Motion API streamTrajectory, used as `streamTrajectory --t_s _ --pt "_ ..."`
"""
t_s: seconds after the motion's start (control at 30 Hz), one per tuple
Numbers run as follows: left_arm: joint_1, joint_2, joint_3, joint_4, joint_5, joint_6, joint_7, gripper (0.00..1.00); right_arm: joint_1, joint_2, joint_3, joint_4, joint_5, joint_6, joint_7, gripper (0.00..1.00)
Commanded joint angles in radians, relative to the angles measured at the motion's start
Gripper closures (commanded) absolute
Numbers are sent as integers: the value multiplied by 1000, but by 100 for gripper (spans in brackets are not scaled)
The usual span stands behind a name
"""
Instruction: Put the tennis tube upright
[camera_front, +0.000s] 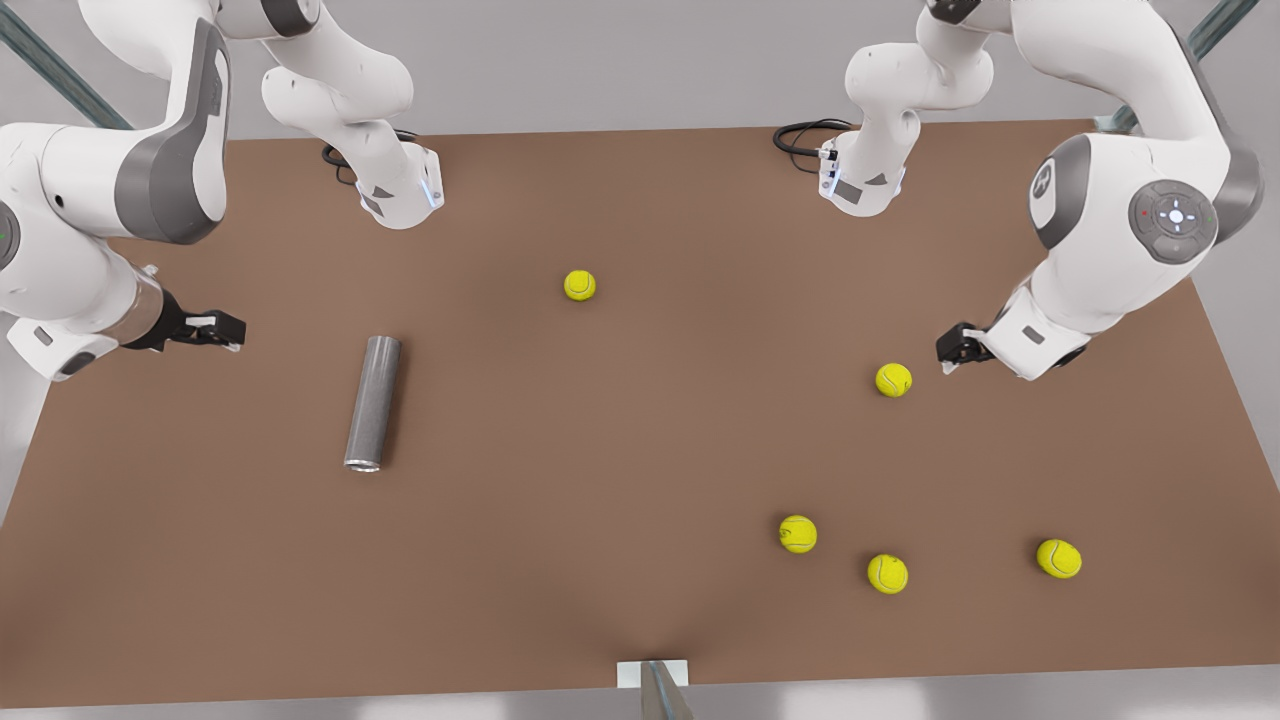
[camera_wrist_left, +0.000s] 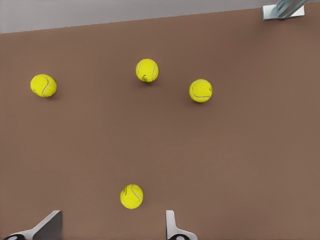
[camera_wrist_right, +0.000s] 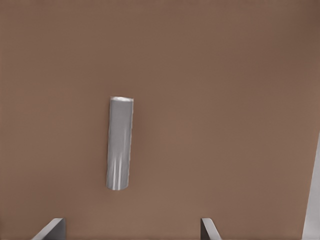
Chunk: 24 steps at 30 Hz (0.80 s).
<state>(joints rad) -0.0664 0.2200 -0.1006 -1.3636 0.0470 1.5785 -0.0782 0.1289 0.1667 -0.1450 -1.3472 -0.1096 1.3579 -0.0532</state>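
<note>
tennis tube (camera_front: 373, 403) lying flat on the table (camera_front: 620, 600), long axis toward/away from camera, silvery rim at near end | right gripper (camera_front: 213, 329) about a tube's length from tube's far end, fingers spread, empty – nearer arm | left gripper (camera_front: 957, 350) well apart from tube, by tennis balls (camera_front: 893, 380), spread, waiting

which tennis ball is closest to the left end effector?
The tennis ball just off the left end effector fingertips at the front view's right; the other four lie farther away.
</note>
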Motion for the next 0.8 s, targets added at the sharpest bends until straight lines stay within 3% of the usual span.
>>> streamTrajectory --t_s 0.0,0.07,0.2,0.57,0.77 --pt "0 5 -1 1 7 25 -21 0 0 -1 -1 0 1 7 4 0" --pt "0 5 -1 1 7 25 -23 0 0 4 -1 0 2 7 4 0" --pt "2 7 7 0 8 23 -25 0 0 181 -1 -59 102 35 90 0" --pt "5 38 13 -9 8 21 -103 0 0 97 5 -656 102 875 130 0" --pt "5 44 13 -9 8 20 -104 0 8 139 12 -745 133 955 217 0"
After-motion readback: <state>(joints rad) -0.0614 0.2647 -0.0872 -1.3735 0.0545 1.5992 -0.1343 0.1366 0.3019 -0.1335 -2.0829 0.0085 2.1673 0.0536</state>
